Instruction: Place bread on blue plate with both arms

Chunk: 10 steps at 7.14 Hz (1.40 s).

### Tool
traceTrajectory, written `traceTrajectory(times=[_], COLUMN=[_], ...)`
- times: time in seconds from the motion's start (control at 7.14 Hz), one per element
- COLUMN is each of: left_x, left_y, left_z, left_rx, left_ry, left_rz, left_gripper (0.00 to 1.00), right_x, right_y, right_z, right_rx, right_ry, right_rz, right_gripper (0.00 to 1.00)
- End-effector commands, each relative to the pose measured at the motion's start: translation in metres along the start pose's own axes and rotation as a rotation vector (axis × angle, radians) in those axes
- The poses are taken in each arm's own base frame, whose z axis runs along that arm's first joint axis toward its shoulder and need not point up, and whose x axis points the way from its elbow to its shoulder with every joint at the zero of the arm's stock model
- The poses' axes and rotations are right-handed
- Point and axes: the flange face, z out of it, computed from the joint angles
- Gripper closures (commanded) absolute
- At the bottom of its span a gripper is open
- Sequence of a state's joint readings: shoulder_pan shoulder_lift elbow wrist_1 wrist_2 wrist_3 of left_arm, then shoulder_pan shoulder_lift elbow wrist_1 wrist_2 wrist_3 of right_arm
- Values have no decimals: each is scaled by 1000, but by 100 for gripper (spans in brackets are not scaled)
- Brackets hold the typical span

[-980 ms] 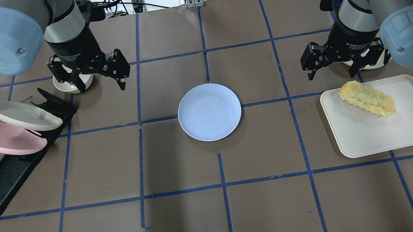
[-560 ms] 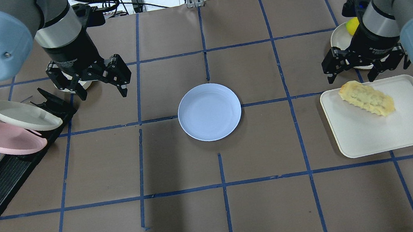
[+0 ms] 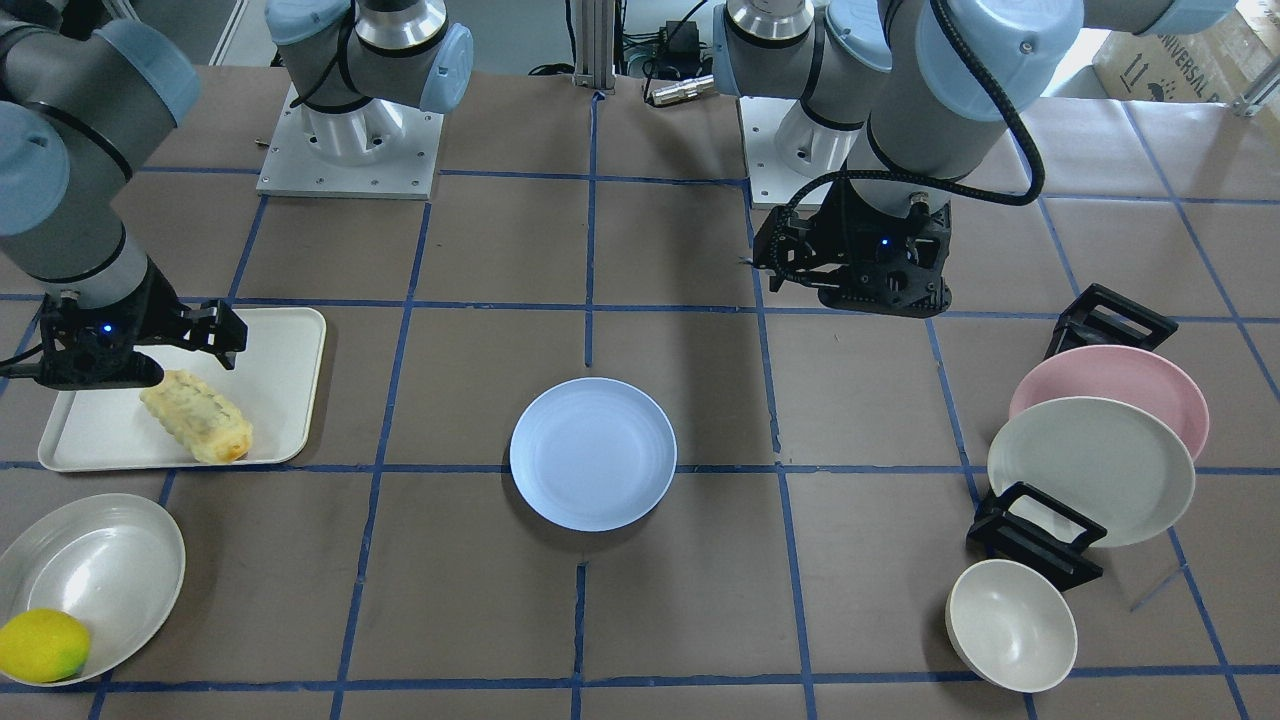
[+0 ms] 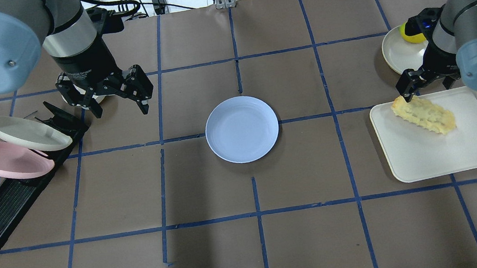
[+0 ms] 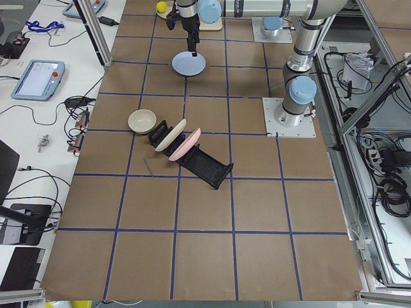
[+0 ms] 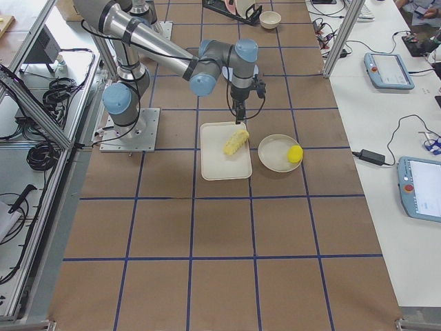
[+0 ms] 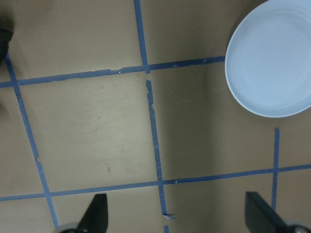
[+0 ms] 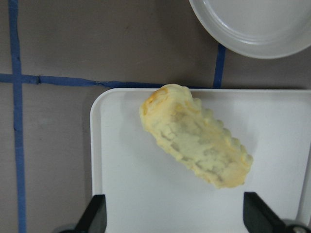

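Right gripper (image 8: 177, 216): black, two-fingered, jaws wide apart, gripping nothing.
Bread (image 4: 423, 114): oblong pale-yellow ridged roll, just below and ahead of those jaws, lying slantwise on a cream rectangular tray (image 4: 451, 158).
Left gripper (image 4: 120, 107): jaws apart, gripping nothing.
Blue plate (image 4: 242, 129): round, matte lavender-blue, well aside of the left jaws.

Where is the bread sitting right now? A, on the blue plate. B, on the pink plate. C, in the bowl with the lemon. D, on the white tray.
D: the bread lies on the white tray, well apart from the blue plate.
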State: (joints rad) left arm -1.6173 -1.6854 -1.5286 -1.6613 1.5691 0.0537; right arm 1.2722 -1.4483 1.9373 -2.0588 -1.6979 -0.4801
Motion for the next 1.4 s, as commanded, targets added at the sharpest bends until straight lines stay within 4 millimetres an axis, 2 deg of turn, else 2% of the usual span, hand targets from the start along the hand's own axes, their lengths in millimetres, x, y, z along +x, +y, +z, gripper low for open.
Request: traceTrajectory(times=[0.0,0.28,0.42,0.7,0.84,0.98,1.12,1.26], left_x=[1,1,1,1,0,0,-1,-2], left_y=[-3,-5,-5,-6,-6,-6,-6,-5], left_z=[5,7,8,8,8,8,11,9], left_rx=[-10,-15,-16,-15,-15,-15,-21,-18], left_ry=[3,4,3,5,4,5,6,6], left_rz=[0,-1,-1,-2,-4,-2,-4,-4], left_gripper=[0,0,0,0,0,0,0,0], right_x=[5,16,21,20,25,24,24,24], right_y=[-1,-13,-13,-12,-15,-14,-14,-14], right_z=[39,79,88,106,110,114,114,109], right_rx=[-39,-25,-70,-102,-111,-118,-116,-109], right_ry=[-11,11,49,34,89,88,90,96], right_rz=[-191,-358,-420,-432,-434,-436,-422,-421], right_gripper=[0,2,3,14,27,55,72,81])
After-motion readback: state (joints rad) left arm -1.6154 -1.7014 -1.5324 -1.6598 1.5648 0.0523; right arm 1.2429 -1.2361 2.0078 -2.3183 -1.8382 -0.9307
